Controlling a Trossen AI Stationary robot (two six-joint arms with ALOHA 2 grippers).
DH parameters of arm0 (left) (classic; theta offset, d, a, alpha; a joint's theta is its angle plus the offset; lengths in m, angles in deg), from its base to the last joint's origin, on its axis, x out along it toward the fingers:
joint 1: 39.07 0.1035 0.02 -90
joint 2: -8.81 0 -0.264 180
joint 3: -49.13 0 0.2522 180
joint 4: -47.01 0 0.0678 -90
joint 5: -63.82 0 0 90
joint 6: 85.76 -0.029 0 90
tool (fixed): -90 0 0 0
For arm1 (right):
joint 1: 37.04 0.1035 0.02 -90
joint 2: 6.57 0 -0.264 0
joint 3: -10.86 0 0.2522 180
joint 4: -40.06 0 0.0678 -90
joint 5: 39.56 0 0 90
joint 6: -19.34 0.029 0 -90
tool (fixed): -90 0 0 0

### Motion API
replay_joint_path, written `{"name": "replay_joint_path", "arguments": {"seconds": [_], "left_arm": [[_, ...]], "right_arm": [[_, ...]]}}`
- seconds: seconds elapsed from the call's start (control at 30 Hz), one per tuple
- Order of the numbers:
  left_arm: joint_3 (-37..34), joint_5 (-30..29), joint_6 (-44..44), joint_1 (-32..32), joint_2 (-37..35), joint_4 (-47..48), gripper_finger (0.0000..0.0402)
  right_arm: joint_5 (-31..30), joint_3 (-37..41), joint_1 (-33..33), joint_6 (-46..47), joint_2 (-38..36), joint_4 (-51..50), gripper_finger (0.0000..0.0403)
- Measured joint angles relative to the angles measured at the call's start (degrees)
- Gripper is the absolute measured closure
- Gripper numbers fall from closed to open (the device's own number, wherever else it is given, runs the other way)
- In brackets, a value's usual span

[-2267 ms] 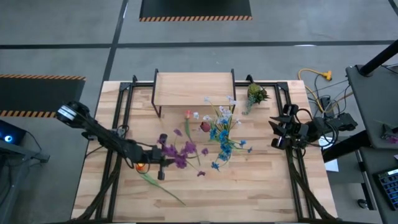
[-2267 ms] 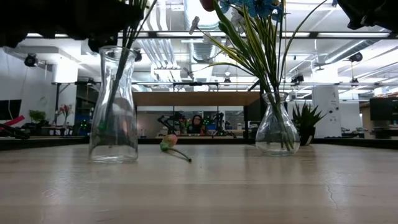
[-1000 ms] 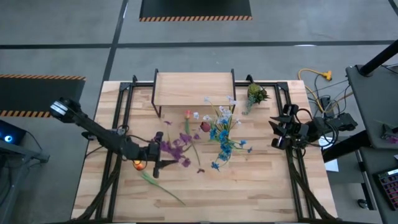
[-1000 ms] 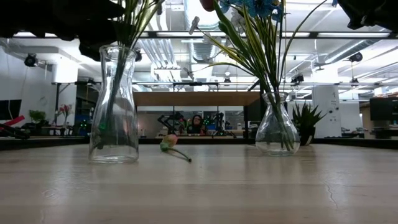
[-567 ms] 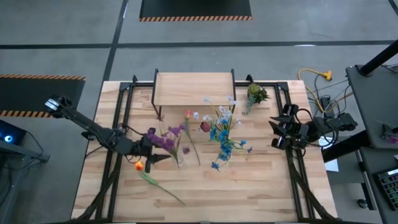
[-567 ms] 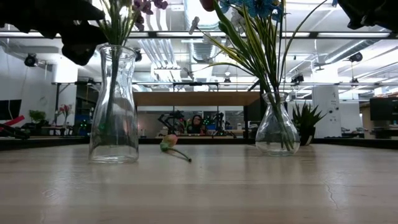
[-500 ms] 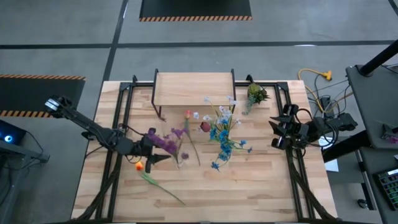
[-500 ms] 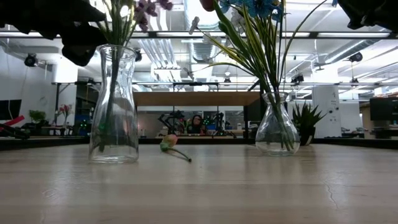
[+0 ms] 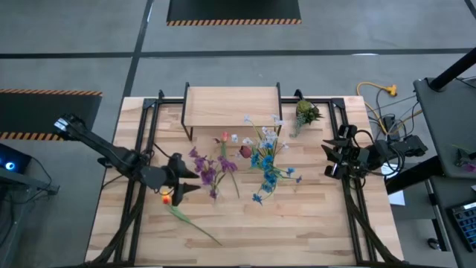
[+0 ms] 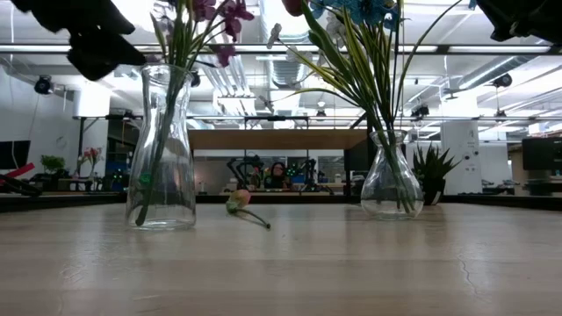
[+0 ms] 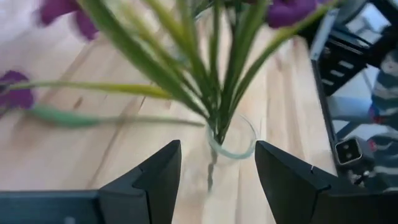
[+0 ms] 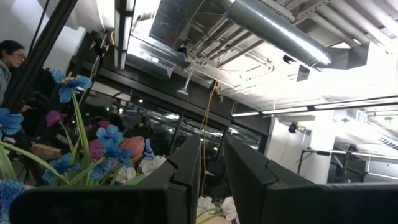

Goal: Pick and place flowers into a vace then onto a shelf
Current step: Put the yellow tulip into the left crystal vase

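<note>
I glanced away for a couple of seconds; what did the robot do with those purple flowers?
The left hand let go of the purple flowers, now standing in the tall vase, and drew back open. The right hand, blue bouquet and shelf stayed put.

Industrial robotics lab or workshop, bare concrete floor (image 9: 312, 67) with hazard-striped mats (image 9: 233, 10), exposed ceiling ducting (image 12: 280, 31), strip lighting, equipment racks in the background, slatted wooden counter (image 9: 312, 216) on a black metal frame, cabling (image 9: 375, 93) alongside

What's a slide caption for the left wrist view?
Open left gripper above the glass vase holding the purple flowers.
</note>
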Motion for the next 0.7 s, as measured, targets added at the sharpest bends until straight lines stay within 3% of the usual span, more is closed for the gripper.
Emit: {"name": "replay_joint_path", "arguments": {"seconds": [0.17, 0.43, 0.7], "left_arm": [[7.7, -0.1, 12.8, 0.0, 2.7, 10.8, 0.0212], [13.1, 0.2, 35.5, 0.0, 9.4, 16.2, 0.0212], [17.8, 9.0, 59.4, 0.0, 17.1, 19.0, 0.0212]], "right_arm": [[0.0, 0.0, 0.0, 0.0, 0.0, 0.0, 0.0339], [0.2, 0.0, 0.0, -1.5, 0.0, 0.7, 0.0339], [0.2, 0.0, 0.0, -1.5, 0.0, 1.1, 0.0339]]}}
